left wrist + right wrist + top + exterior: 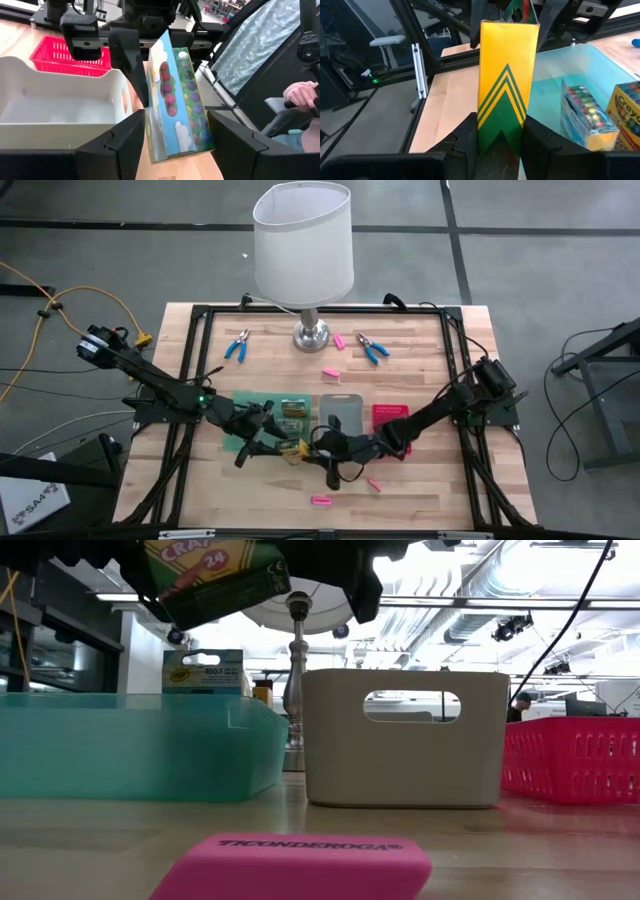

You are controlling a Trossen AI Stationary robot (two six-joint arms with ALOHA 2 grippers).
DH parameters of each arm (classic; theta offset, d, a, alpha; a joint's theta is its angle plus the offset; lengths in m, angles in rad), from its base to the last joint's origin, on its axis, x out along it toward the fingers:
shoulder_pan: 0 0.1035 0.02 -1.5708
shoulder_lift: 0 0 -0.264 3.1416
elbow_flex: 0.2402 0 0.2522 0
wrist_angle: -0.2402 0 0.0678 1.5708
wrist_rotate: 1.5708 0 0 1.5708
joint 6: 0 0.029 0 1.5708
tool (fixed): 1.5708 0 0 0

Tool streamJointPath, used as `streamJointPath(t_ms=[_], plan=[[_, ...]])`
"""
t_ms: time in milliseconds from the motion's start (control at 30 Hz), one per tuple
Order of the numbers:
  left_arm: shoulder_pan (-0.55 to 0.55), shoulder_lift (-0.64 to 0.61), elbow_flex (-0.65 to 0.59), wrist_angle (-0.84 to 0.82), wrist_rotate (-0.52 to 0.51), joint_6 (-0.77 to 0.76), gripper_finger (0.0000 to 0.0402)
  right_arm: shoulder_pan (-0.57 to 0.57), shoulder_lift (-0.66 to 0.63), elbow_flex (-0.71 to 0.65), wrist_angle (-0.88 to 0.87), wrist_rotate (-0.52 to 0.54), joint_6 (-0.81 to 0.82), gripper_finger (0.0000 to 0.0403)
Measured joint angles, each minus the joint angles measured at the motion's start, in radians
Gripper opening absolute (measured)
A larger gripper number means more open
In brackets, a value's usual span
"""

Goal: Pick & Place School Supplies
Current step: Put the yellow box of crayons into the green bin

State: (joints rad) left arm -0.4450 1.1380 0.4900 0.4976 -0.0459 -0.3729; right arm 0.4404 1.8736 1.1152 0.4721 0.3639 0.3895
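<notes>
A yellow-green crayon pack [292, 447] hangs above the table just in front of the green tray [238, 402], between my two grippers. My right gripper [502, 132] is shut on the pack. My left gripper [175, 120] is open, with one finger on either side of the pack's other end. More packs [292, 410] lie in the green tray. Two blue-handled pliers [237, 347] [372, 348] and pink erasers [331, 373] [320, 500] lie on the table. My right gripper pinches the crayon pack's near end [502, 117] between its two fingers, on the pack's two broad faces. The fingers come nearly level from the table's right and lie along the pack. The pack is lifted clear of the table, tilted [215, 580]. My left gripper: I cannot tell whether its fingers [127, 132] touch the pack's sides.
A grey bin [340, 412] and a pink basket [392, 420] stand to the right of the green tray. A white-shaded lamp [303, 250] stands at the far middle. A person's hand [300, 95] shows beyond the table.
</notes>
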Motion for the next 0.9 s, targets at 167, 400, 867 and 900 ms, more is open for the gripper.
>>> streamJointPath(t_ms=[167,400,867,900], plan=[[0.006,0.032,0.013,0.001,0.02,-0.002,0.0208,-0.005,0.0,0.0,0.008,0.0,0.0,0.01],[0.051,0.068,0.078,-0.037,0.106,-0.002,0.0208,-0.008,0.0,0.0,0.003,-0.008,0.012,0.01],[0.112,0.12,0.283,-0.403,0.26,0.015,0.0208,0.011,0.0,0.0,-0.04,-0.008,0.053,0.0101],[0.116,0.119,0.298,-0.421,0.268,0.022,0.0208,0.013,0.0,0.0,-0.042,-0.008,0.055,0.0101]])
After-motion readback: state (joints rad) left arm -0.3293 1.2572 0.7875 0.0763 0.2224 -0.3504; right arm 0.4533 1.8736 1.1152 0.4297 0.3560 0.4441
